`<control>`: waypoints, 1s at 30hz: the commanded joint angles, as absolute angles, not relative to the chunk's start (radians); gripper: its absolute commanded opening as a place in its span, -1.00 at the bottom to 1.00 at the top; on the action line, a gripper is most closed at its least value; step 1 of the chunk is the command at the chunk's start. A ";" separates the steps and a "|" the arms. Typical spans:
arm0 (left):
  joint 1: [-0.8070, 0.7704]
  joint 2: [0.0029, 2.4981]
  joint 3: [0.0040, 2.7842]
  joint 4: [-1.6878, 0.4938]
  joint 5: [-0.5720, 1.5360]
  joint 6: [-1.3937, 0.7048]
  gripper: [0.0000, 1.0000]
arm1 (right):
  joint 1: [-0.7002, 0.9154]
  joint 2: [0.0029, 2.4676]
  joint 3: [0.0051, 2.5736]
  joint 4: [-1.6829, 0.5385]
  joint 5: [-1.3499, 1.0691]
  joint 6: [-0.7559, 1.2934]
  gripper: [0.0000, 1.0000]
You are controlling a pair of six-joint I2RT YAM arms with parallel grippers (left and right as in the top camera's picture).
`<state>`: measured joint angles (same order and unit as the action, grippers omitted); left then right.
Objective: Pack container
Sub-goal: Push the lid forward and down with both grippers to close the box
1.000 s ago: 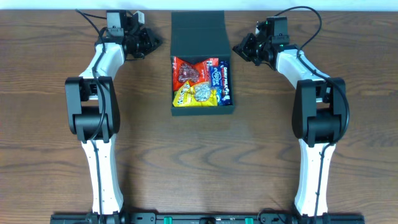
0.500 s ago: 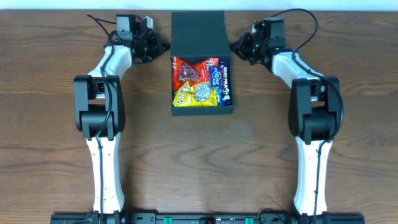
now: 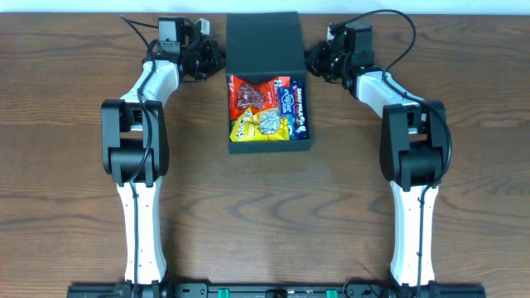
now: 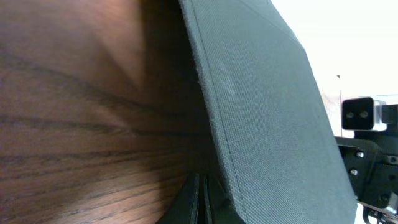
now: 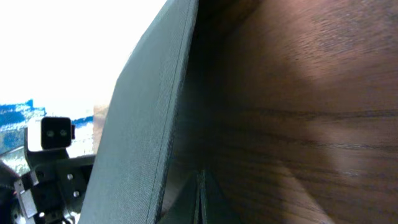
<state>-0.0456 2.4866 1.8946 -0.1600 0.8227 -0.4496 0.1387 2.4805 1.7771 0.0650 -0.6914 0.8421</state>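
Note:
The dark teal-green container (image 3: 270,147) sits at the table's far middle, its flap lid (image 3: 262,41) standing open at the back. Inside lie several snack packets: a red one (image 3: 251,93), a blue one (image 3: 296,103) and a yellow one (image 3: 248,127). My left gripper (image 3: 217,58) is shut and empty, tips at the lid's left edge; the lid fills the left wrist view (image 4: 267,112) beside the fingers (image 4: 202,202). My right gripper (image 3: 311,58) is shut and empty at the lid's right edge; the lid (image 5: 146,118) stands beside its fingers (image 5: 200,199).
The wooden table (image 3: 265,215) spreads out in front of the container. The table's far edge runs just behind the lid. Each wrist view shows the other arm's camera beyond the lid.
Both grippers have moved inward toward the lid from either side and now reach its side edges. The lid looks slightly more raised. The packets have not moved.

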 commanded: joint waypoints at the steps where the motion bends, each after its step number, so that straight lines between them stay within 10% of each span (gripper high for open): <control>1: -0.052 2.498 1.964 -0.162 0.897 -0.417 -0.88 | 0.131 2.497 1.813 0.072 -0.788 0.760 -0.97; 16: -0.043 2.490 2.280 -0.567 0.910 -0.139 -0.88 | 0.117 2.462 2.048 0.034 -0.978 0.587 -0.97; 30: 0.003 2.489 2.484 -1.034 0.910 0.157 -0.88 | 0.121 2.323 2.049 -0.522 -0.908 0.134 -0.97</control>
